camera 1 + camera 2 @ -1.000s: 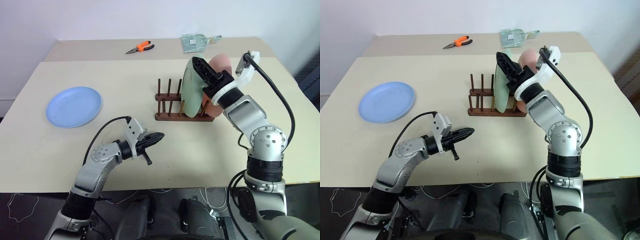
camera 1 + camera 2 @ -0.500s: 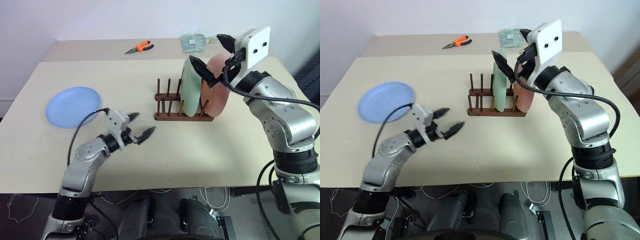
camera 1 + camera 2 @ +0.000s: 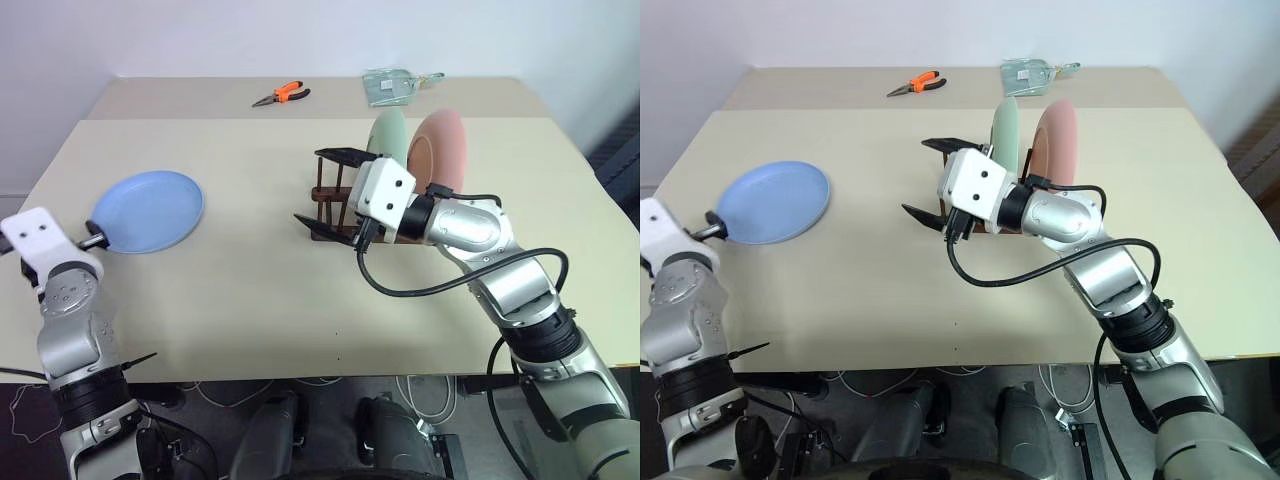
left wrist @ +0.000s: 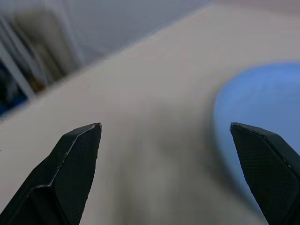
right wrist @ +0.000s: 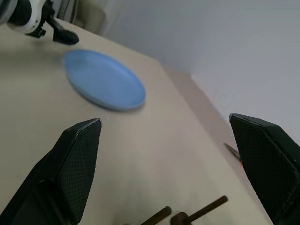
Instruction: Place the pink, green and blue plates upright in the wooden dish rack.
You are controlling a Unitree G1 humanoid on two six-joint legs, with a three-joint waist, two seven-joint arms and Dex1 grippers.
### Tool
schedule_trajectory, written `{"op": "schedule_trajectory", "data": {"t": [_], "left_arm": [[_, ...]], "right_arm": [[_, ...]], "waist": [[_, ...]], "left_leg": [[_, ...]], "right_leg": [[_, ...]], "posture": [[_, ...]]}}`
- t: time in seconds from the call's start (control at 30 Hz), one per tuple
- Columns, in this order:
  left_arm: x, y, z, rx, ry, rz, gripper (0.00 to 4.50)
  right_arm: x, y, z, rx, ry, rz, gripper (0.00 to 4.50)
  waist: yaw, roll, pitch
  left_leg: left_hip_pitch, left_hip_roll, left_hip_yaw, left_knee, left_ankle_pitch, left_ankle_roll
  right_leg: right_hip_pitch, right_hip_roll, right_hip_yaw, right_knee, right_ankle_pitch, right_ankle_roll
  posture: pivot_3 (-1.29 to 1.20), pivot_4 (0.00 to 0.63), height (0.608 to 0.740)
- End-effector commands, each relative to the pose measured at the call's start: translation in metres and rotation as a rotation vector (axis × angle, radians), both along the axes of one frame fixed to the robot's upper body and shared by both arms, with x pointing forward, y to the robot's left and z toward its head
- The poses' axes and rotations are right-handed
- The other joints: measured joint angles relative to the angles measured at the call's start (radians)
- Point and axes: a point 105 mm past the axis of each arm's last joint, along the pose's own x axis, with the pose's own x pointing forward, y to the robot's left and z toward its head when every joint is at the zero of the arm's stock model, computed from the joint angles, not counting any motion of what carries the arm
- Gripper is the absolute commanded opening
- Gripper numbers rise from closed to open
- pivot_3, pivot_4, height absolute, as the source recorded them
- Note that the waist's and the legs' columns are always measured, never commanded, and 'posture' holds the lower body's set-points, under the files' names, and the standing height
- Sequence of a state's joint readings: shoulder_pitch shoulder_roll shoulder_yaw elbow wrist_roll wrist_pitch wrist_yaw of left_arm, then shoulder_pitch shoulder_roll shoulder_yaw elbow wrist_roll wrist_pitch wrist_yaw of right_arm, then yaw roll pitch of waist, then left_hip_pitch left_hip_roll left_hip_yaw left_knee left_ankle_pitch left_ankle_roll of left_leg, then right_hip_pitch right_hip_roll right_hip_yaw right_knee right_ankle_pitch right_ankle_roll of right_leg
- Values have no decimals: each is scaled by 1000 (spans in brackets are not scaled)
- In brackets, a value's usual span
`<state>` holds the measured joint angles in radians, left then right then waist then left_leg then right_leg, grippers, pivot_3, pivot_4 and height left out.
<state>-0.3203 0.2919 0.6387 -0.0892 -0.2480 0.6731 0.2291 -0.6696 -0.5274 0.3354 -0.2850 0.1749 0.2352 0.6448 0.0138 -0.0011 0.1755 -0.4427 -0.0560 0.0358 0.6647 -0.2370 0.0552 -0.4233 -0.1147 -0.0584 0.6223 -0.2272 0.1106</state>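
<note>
Head views. The right claw [image 3: 322,187] hangs wide open and empty in front of the wooden dish rack [image 3: 985,225], a small dark frame of thin round pegs on two rails. Just behind this claw, in the rack, the green plate [image 3: 386,142] and the pink plate [image 3: 441,150] stand upright side by side, both smooth, matte ovals seen nearly edge-on. The left claw [image 3: 97,235] is at the near rim of the blue plate [image 3: 150,211], a shallow round disc with a raised lip lying flat on the pale, matte worktop [image 3: 240,280]. Well beyond both claws lie orange-handled pliers [image 3: 281,96] and a clear packet [image 3: 390,85].

Left wrist view. The left claw [image 4: 176,154] is spread fully and grips nothing; the blue plate's [image 4: 262,122] rim lies just ahead, beside one fingertip. Risk: with the plate lying flat on the worktop, a finger may push the rim and slide it away rather than get under the lip.

Right wrist view. The right claw [image 5: 171,154] is wide open and empty; peg tips [image 5: 201,208] sit close between its fingers, the blue plate [image 5: 103,82] well ahead. Risk: a sideways sweep could catch the pegs, shift the light rack and tip the standing plates.
</note>
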Motion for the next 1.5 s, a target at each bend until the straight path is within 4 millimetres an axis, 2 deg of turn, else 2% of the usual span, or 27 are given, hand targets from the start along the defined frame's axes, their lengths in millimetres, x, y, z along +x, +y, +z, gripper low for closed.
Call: {"op": "schedule_trajectory", "data": {"t": [0.03, 0.1, 0.2, 0.43, 0.47, 0.57, 0.6, 0.67, 0.73, 0.83, 0.9, 1.07, 1.17, 1.4, 1.5], "left_arm": [[8, -16, 9, -113, -75, -90, 4500], [12, -22, 7, -203, -116, -120, 4500], [16, -23, 5, -298, -145, -131, 3711], [24, -18, 4, -447, -206, -81, 196], [26, -19, 6, -438, -204, -94, 45], [34, -30, 23, -335, -218, -185, 45], [39, -43, 43, -222, -243, -264, 45], [47, -87, 82, -42, -307, -472, 45], [48, -121, 100, 42, -336, -605, 45], [43, -157, 115, 112, -353, -724, 45], [38, -171, 120, 129, -359, -771, 45], [27, -185, 128, 116, -378, -833, 45], [22, -183, 128, 110, -380, -835, 0], [19, -173, 128, 88, -379, -810, 0], [18, -169, 129, 97, -383, -801, 0]], "right_arm": [[-6, 4, 6, 13, -43, 33, 4441], [-6, 5, 3, 12, -41, 34, 4441], [-7, 5, -1, 12, -39, 30, 4500], [-5, 1, -10, -3, 1, 1, 4500], [-4, 0, -11, -9, 2, -4, 4500], [-4, 0, -10, -27, -19, -10, 4500], [-4, 2, -9, -42, -50, -11, 4500], [-5, 11, -10, -80, -117, 6, 4500], [-4, 21, -15, -122, -169, 20, 4500], [2, 31, -25, -180, -232, 16, 4500], [8, 37, -31, -219, -280, 4, 4500], [25, 45, -44, -293, -340, -37, 4500], [32, 46, -51, -319, -343, -49, 3651], [39, 50, -55, -322, -355, -68, 67], [41, 53, -50, -309, -394, -78, 67]], "waist": [[0, -2, 0], [-2, -5, -1], [-5, -8, -1], [-4, -8, -1], [-3, -9, -1], [-2, -9, -1], [-2, -9, -1], [-1, -10, 0], [-3, -10, 0], [-8, -10, 0], [-17, -10, 0], [-30, -10, 0], [-28, -10, 0], [-27, -10, 0], [-27, -10, 0]], "left_leg": [[0, 0, 0, 0, 0, 0], [0, 0, 0, 0, 0, -1], [0, 0, 0, 0, 0, -2], [0, 0, 0, 0, 2, -4], [0, 0, 0, 0, 2, -4], [0, 0, 0, 0, 2, -4], [0, 0, 0, 0, 1, -4], [0, 0, 0, -1, 1, -5], [0, -1, 0, -1, 1, -6], [0, -1, 0, -1, 1, -6], [0, -1, 0, -2, 1, -7], [0, 0, 0, -3, 5, -8], [0, 0, 0, -3, 5, -8], [0, 0, 0, -3, 5, -8], [0, 0, -1, -3, 5, -8]], "right_leg": [[0, 0, 0, 0, 0, 0], [-1, -1, 0, 2, 0, 0], [-1, -2, 0, 6, 0, 0], [-1, -2, 0, 7, 0, 0], [-1, -1, 0, 7, 0, 0], [-1, -1, 0, 7, 0, 0], [-1, -1, 0, 7, 0, 0], [-1, -1, 0, 7, 0, 0], [-2, -1, 0, 7, 0, 0], [-1, -1, 0, 7, 0, 0], [-2, 0, 1, 8, 0, 0], [-3, 2, 1, 9, 0, -1], [-3, 2, 1, 9, 0, -1], [-3, 2, 2, 8, 0, -1], [-3, 3, 2, 8, 0, -1]], "posture": [[0, 150, 740], [0, 150, 740], [0, 150, 740], [0, 150, 740], [0, 150, 740], [0, 150, 740], [0, 150, 740], [0, 150, 740], [0, 150, 740], [0, 150, 740], [0, 150, 740], [0, 150, 740], [0, 150, 740], [0, 150, 740], [0, 150, 740]]}}
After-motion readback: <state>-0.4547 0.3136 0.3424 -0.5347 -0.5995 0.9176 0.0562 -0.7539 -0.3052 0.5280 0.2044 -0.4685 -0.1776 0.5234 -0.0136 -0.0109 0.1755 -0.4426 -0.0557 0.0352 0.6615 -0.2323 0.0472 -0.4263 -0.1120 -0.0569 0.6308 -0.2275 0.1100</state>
